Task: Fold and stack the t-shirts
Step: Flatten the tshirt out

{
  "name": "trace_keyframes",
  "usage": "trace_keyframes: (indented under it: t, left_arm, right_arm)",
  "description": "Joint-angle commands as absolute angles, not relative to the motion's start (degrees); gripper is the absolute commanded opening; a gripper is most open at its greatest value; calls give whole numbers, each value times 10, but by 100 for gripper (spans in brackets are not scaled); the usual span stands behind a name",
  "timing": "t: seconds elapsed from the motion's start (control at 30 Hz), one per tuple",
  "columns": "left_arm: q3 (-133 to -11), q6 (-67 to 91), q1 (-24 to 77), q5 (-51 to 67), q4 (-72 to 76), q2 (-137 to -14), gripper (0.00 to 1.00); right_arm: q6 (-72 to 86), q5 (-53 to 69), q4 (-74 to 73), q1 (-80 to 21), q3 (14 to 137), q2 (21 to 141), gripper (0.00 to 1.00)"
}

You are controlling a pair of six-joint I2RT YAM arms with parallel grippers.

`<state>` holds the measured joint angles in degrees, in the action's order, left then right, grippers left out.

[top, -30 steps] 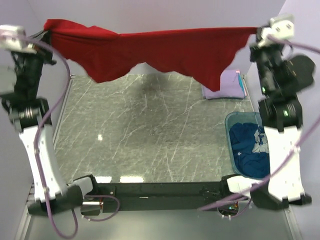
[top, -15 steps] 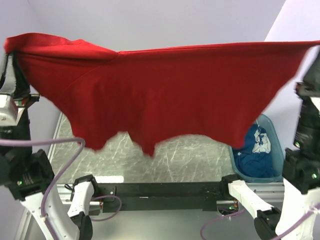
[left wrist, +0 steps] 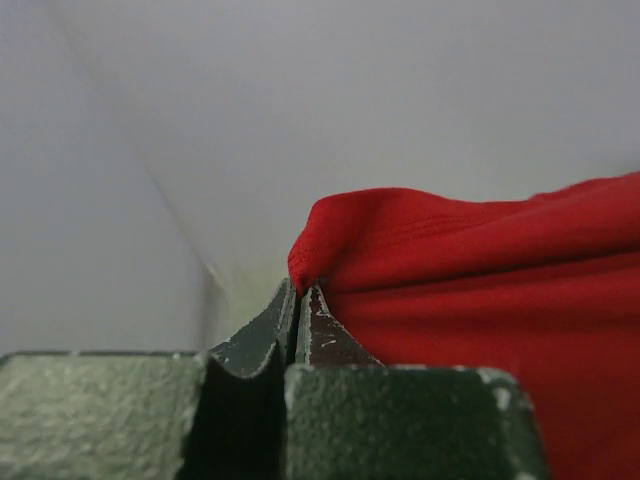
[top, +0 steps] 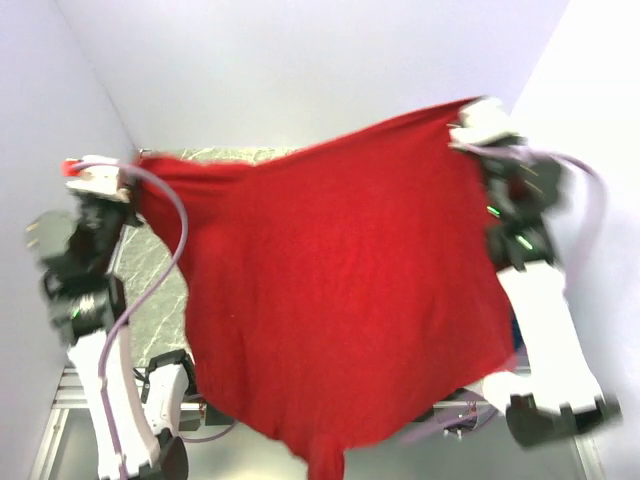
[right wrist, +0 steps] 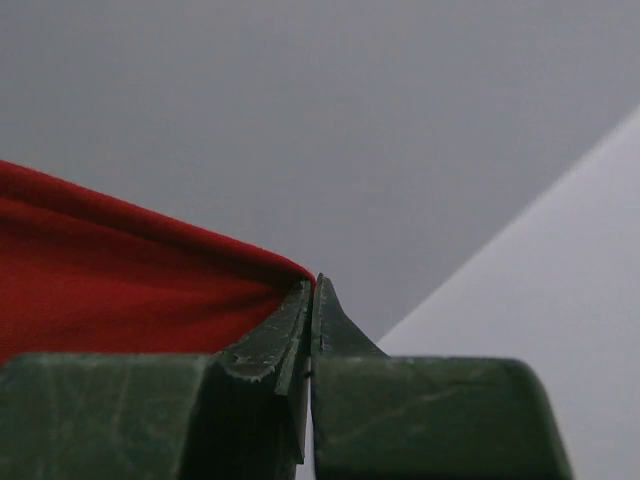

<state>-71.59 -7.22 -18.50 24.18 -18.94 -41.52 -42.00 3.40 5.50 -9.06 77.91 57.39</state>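
The bright red t-shirt (top: 340,300) hangs spread in the air between my two grippers and fills the middle of the top view. My left gripper (top: 135,170) is shut on its left upper corner, which shows as red cloth (left wrist: 460,250) pinched at the fingertips in the left wrist view. My right gripper (top: 462,125) is shut on its right upper corner, seen as red cloth (right wrist: 130,270) in the right wrist view. The shirt's lower edge hangs down past the arm bases. The lavender and dark blue shirts are hidden behind it.
A strip of the marbled grey table (top: 165,290) shows left of the shirt. Pale walls (top: 300,70) close in at the back and both sides. The teal tub is hidden behind the shirt.
The shirt has swung from a wide horizontal stretch to a hanging sheet. Both grippers have come closer together and lower in view, the right one higher than the left.
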Motion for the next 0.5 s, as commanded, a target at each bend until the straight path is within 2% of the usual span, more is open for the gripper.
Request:
trace_keyframes:
  t: [0.0,0.13,0.23,0.37,0.47]
  left_arm:
    - [-610,-58,-191,255,-240,-440,1]
    - [-542,-69,-172,228,-195,-503,1]
    - [-526,-79,-151,156,-172,-587,1]
    - [-556,-61,-150,79,-155,-733,0]
    - [-581,-47,-150,78,-143,-814,0]
  right_arm:
    - [-445,61,106,-86,709,635,0]
    - [-450,85,111,-100,707,754,0]
    - [-471,82,92,-121,729,839,0]
    - [-496,69,88,-148,769,938,0]
    - [-500,66,67,-153,830,1011,0]
